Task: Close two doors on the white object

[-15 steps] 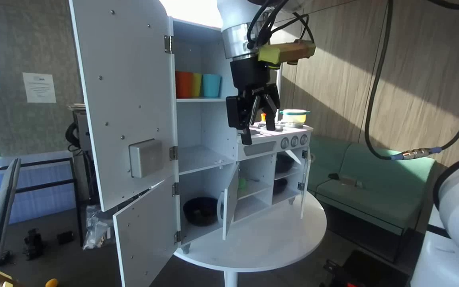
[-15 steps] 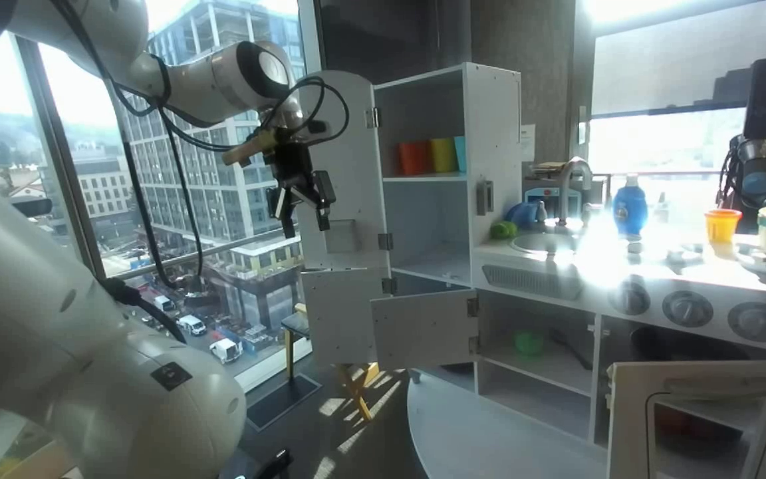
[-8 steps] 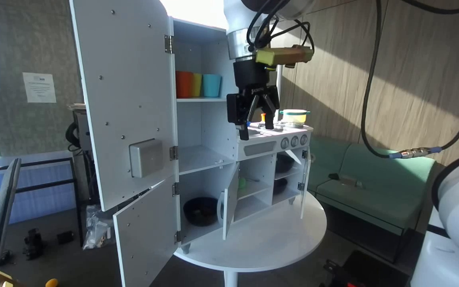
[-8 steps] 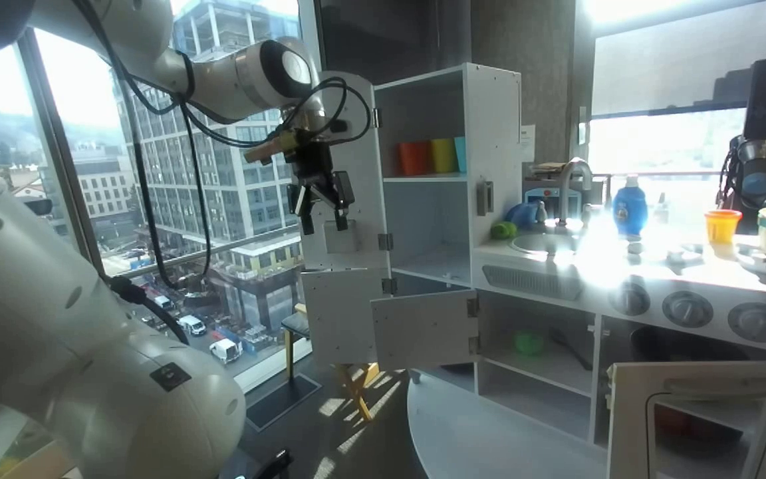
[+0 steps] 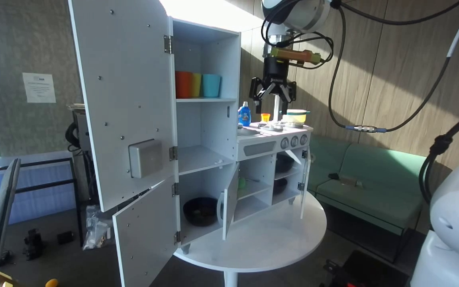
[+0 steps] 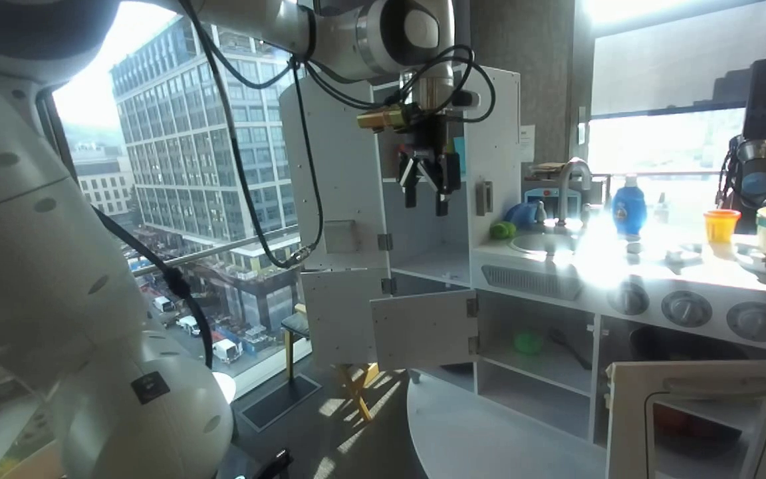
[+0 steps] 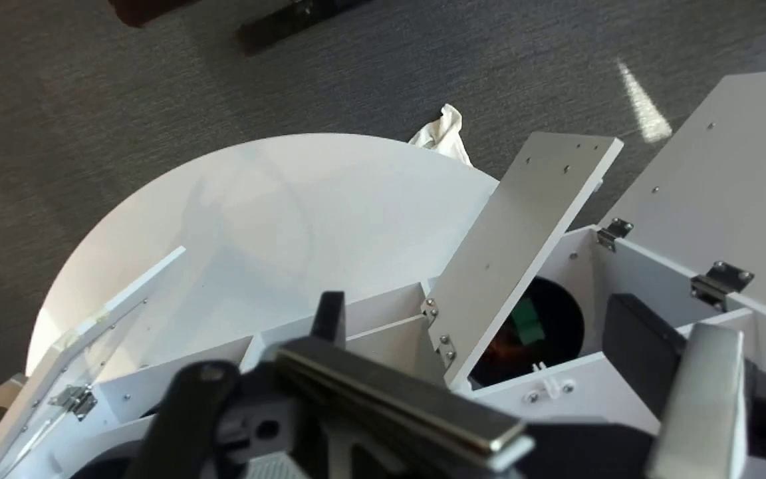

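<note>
White cabinet, one, upright on a round tabletop. Small door, swung open, hinged low on the cabinet's tall part. Another small door, also open, hinged on the cabinet's shorter part. Black bowl, inside the cabinet's tall part, at the bottom. Gripper, from where I stand, higher than both small doors, fingers wide apart.

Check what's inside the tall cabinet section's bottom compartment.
A black bowl. In the wrist view it shows a green patch, object or reflection unclear. The open small white door covers one side of the bowl there; anything beneath the bowl is hidden.
</note>
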